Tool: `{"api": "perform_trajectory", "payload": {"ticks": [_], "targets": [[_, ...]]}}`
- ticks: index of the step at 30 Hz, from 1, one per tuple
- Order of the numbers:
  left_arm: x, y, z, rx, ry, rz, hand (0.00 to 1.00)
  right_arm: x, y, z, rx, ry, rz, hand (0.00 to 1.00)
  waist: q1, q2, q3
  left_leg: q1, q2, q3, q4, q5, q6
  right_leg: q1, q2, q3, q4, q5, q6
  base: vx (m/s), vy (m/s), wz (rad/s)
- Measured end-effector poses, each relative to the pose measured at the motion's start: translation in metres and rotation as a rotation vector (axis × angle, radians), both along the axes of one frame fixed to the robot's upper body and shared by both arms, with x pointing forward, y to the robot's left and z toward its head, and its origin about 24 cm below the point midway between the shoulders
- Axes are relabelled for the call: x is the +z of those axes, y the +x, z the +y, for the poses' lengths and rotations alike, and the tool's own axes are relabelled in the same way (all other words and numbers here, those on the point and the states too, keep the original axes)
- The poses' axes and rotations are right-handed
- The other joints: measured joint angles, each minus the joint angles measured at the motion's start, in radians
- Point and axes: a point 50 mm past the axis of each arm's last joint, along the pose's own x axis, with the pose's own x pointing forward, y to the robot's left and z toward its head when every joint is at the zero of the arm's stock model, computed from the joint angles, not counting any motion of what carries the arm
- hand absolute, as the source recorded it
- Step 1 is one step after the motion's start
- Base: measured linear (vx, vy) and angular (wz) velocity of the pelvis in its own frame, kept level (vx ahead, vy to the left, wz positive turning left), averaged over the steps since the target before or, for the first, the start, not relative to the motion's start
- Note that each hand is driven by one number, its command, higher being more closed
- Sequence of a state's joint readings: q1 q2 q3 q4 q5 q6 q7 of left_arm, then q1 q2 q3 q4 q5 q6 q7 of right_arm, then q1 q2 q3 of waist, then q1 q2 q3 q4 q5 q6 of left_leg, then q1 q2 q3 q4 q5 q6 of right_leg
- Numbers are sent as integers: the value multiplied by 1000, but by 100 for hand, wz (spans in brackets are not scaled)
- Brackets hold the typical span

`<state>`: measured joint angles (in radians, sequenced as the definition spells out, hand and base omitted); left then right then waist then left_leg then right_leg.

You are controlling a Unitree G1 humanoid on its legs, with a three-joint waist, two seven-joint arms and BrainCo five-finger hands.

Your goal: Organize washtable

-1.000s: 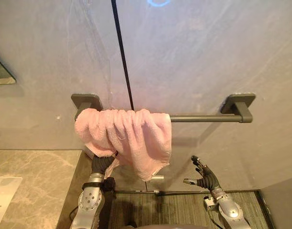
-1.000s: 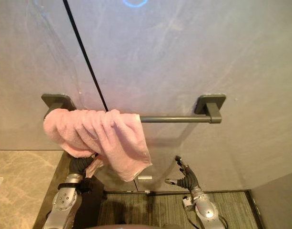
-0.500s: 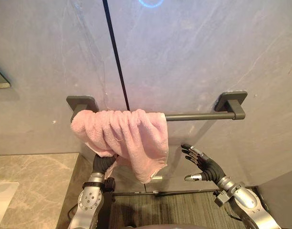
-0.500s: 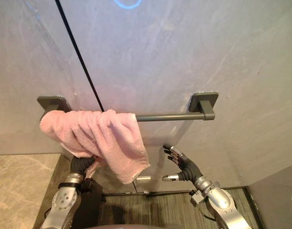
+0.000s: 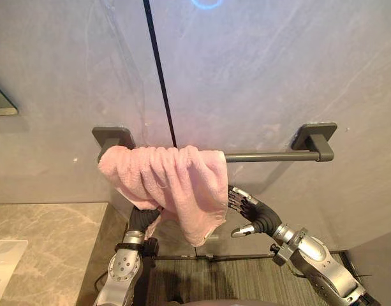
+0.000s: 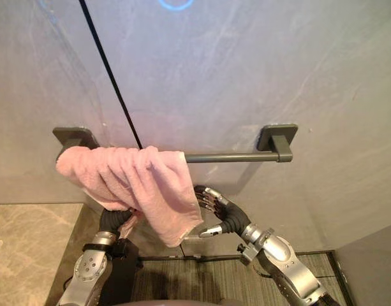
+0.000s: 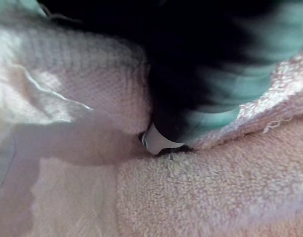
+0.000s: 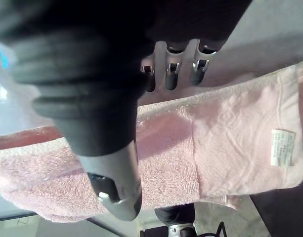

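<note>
The towel [image 5: 169,182] bunches on the rail [image 5: 272,155]; right hand [image 5: 256,213] beside it, fingers loose; left hand [image 5: 143,220] buried underneath, grip unclear. A lopsided tug could drag it off.

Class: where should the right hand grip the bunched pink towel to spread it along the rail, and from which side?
Probably the free right edge of the towel, approached from the right by the right hand: it hangs loose beside bare rail.
</note>
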<state>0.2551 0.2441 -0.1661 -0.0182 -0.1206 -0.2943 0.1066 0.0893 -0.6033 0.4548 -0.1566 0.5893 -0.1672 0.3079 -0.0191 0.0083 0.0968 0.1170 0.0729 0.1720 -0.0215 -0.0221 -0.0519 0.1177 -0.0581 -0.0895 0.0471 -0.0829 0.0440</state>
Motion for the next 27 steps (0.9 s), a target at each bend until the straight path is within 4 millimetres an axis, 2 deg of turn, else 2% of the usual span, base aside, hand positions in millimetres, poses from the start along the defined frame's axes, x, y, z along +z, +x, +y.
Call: {"api": "perform_trajectory", "payload": {"ticks": [3, 4, 9, 17, 27], "targets": [[0, 0, -3, -7, -14, -1, 100, -3, 3, 6, 17, 3, 9, 0, 6, 1, 0, -3, -2, -8, 0, 1, 0, 1, -2, -8, 0, 0, 0, -2, -2, 8], [0, 0, -3, -12, -15, 0, 100, -4, 2, 9, 20, 12, 10, 100, 8, 0, -1, -5, -2, -11, -1, 2, 1, 1, -2, -12, 0, 0, 0, -14, -10, 11], [0, 0, -6, -14, -32, -1, 100, -4, 10, 18, 9, 34, -2, 100, 8, 0, -1, -6, -6, -24, -15, 15, 1, 0, -5, -25, 0, 0, 0, -25, -12, 8], [-1, 1, -8, -5, -68, -1, 100, -10, 12, 26, -21, 67, 19, 100, 10, -1, -4, -7, -7, -37, -34, 31, 1, -2, -5, -40, -1, 0, 0, -21, -16, 5], [-1, 0, -10, 2, -85, -1, 100, -6, 17, 36, -26, 100, -2, 100, 11, -8, -29, -9, -7, -47, -47, 39, 0, -2, -4, -49, -6, 0, 0, -9, -7, 2]]}}
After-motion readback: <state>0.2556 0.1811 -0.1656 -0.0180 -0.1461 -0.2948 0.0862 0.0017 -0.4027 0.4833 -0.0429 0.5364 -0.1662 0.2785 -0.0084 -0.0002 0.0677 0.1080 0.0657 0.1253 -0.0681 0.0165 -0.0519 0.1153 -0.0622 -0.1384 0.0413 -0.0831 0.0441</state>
